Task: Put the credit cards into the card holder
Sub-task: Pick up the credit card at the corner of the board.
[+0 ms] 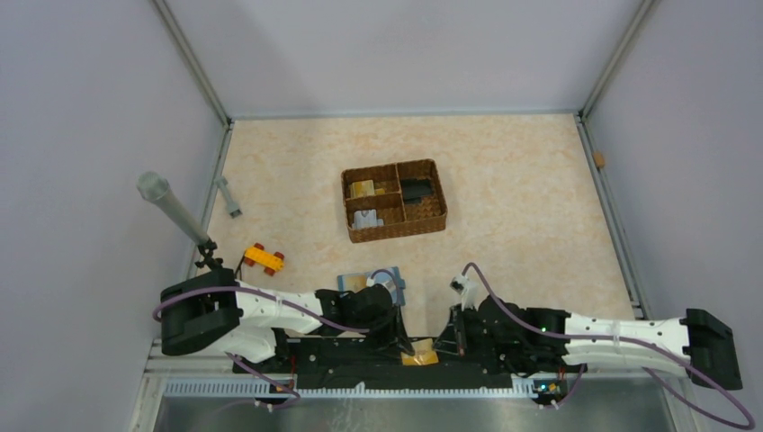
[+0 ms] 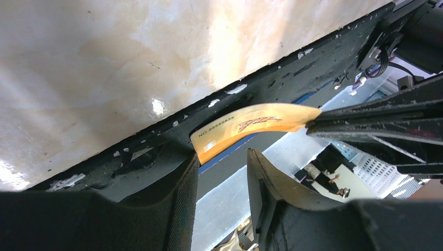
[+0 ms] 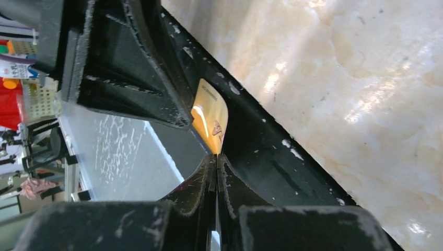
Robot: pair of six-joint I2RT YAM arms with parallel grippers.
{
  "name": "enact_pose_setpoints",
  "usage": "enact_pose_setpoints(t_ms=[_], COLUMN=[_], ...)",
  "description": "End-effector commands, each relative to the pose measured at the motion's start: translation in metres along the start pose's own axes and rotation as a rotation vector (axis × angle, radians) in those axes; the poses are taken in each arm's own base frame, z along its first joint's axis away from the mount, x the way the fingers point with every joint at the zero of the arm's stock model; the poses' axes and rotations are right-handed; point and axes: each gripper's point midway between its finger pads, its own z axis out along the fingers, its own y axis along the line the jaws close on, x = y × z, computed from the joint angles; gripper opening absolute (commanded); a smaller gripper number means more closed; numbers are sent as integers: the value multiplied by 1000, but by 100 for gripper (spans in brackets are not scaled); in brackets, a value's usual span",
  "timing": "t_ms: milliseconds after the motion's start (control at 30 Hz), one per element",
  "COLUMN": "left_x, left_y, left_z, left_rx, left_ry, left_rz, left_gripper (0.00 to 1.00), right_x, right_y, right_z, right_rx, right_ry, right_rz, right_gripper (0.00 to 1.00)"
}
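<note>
Bent gold credit card (image 2: 251, 124) pinched by the right tool (image 3: 217, 156); teal card holder (image 1: 353, 282) lies nearby.

– Overhead view?
– High behind the arm bases (image 1: 396, 371), looking down over the whole beige marbled desk (image 1: 504, 180).
– Wrist views?
– Very close, facing its black near edge (image 3: 271, 157) from opposite sides; both share the bent gold-yellow credit card (image 2: 251, 125) (image 3: 211, 112).

card holder (image 1: 351, 282) half hidden, basket (image 1: 396, 233) contents unclear

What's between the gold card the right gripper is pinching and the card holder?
The left arm: it lies across the card holder, between it and the gold card pinched in the right gripper.
</note>
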Motion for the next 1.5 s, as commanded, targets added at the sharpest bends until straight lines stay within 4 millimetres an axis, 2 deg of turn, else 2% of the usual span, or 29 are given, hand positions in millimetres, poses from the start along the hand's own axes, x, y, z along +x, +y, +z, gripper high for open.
enact_pose_setpoints(t_ms=[0, 200, 333, 800, 1000, 1033, 1167, 1467], left_x=[-14, -13, -14, -13, -15, -14, -15, -14], left_y=[35, 36, 36, 37, 39, 44, 49, 50], left_z=[6, 5, 5, 6, 4, 2, -1, 2], left_rx=[-107, -104, -104, -103, -116, -138, -149, -151], left_ry=[-76, -76, -77, -73, -83, -84, -97, -88], left_rz=[6, 7, 6, 6, 6, 4, -3, -7], left_gripper=[43, 43, 43, 43, 43, 43, 43, 43], right_x=[-8, -5, -4, -3, -3, -2, -3, 0], right_y=[62, 48, 30, 3, -22, -25, -25, -30], right_z=[-8, 0, 4, 10, 5, 5, 5, 17], right_rx=[-238, -179, -80, 39, 188, 198, 198, 175], right_ry=[19, 27, 32, 23, 23, 28, 18, 4], right_rz=[-31, -34, -42, -42, -40, -39, -35, -17], right_gripper=[6, 15, 19, 15, 15, 15, 19, 33])
